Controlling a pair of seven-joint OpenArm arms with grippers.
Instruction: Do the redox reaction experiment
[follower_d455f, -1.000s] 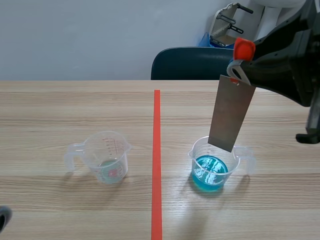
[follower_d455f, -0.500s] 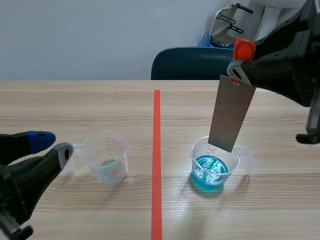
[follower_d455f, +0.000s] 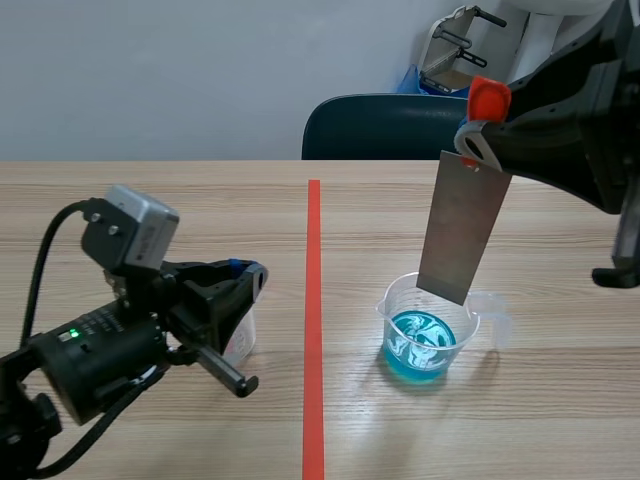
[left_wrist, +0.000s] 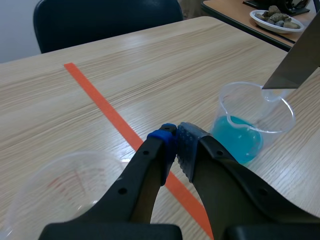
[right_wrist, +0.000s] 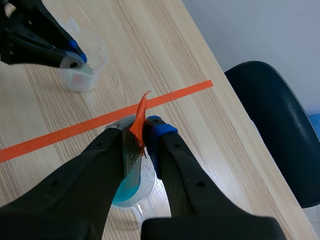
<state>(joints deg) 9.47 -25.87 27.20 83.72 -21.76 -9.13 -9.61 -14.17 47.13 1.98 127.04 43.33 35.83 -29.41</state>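
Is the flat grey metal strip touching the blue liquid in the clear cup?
Apart. Left wrist view: the flat grey metal strip ends at rim level, above the blue liquid.

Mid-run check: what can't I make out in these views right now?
- Clear cup: in the scene view the left arm covers most of it; in the left wrist view it is blurred and cut off under the left gripper; contents unclear.
- Strip: edge-on in the right wrist view, lower end hidden by the right gripper.
- Blue cup: mostly under the right gripper in that view.
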